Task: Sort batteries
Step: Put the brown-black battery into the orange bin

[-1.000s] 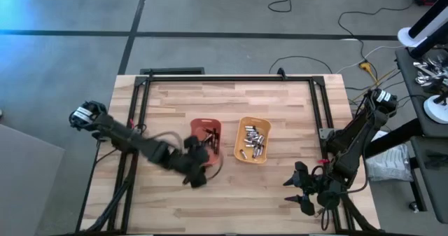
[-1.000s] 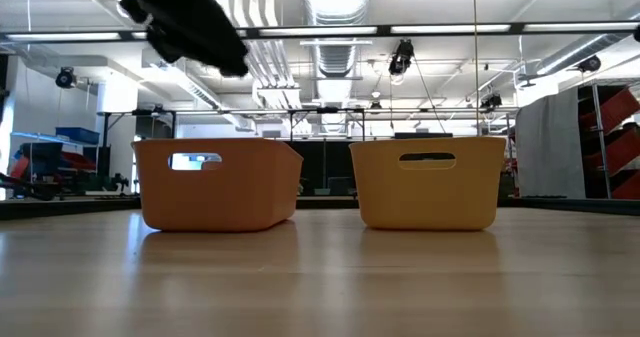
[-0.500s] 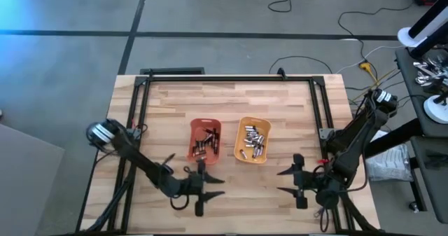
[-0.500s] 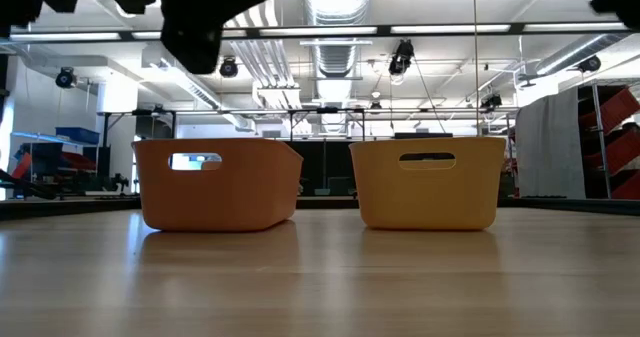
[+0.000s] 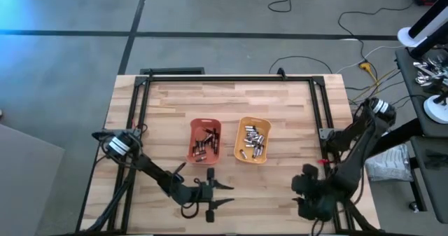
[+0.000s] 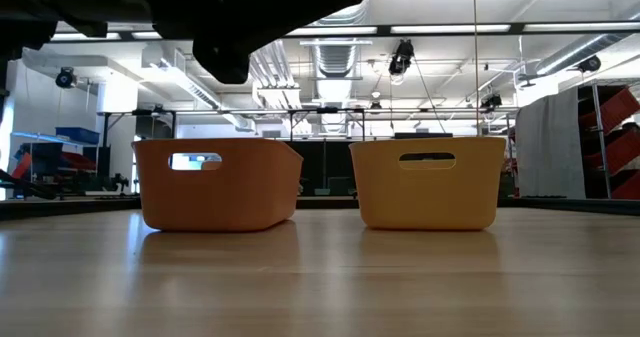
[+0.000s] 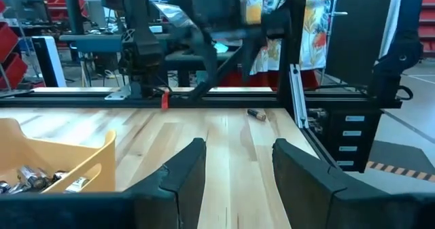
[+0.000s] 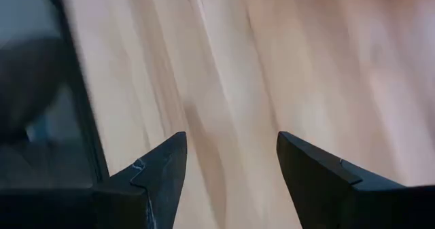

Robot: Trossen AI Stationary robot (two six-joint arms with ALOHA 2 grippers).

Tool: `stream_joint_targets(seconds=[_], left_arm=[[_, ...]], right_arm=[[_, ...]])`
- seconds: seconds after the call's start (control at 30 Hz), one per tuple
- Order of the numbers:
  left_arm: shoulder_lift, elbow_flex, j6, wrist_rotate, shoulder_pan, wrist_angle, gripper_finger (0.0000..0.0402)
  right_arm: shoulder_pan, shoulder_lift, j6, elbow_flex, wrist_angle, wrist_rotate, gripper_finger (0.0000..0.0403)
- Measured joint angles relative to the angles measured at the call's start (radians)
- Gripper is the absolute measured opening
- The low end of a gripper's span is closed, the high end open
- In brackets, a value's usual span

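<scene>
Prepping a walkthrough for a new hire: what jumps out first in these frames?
Two small rectangular plastic trays side by side mid-table: the orange tray holding dark cylindrical batteries, the yellow tray holding silvery cylindrical batteries. Both dark arms sit at the table's near edge, away from the trays: the left gripper open and empty just below the orange one, the right gripper open over bare wood at the right corner.

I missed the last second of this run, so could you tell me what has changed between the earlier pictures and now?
The left end effector drew back from above the orange tray to the table's near edge, open and empty. The right end effector tucked in at the near right edge. Both trays, orange and yellow, and their batteries stayed put.
</scene>
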Motion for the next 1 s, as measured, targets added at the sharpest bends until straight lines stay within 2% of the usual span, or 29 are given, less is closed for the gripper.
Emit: stream_joint_targets(seconds=[0.13, 0.3, 0.4, 0.47, 0.57, 1.0], left_arm=[[-0.003, -0.008, 0.000, 0.000, 0.000, 0.001, 0.0150], [-0.003, -0.008, 0.000, 0.001, 0.001, 0.000, 0.0150], [-0.004, -0.008, 0.014, 0.000, 0.007, 0.005, 0.0150], [-0.004, -0.008, 0.035, 0.000, 0.010, 0.009, 0.0150], [-0.004, -0.007, 0.051, 0.000, 0.012, 0.031, 0.0150], [-0.006, -0.007, 0.037, 0.027, 0.012, 0.052, 0.0150]], right_arm=[[0.028, 0.131, 0.094, 0.033, -0.017, -0.277, 0.0219], [0.074, 0.296, 0.128, 0.067, -0.020, -0.515, 0.0219], [0.082, 0.349, 0.151, 0.088, -0.026, -0.675, 0.0219], [0.084, 0.359, 0.156, 0.094, -0.026, -0.684, 0.0219], [0.087, 0.364, 0.152, 0.096, -0.026, -0.641, 0.0219], [0.133, 0.399, 0.026, 0.019, -0.021, -0.601, 0.0219]])
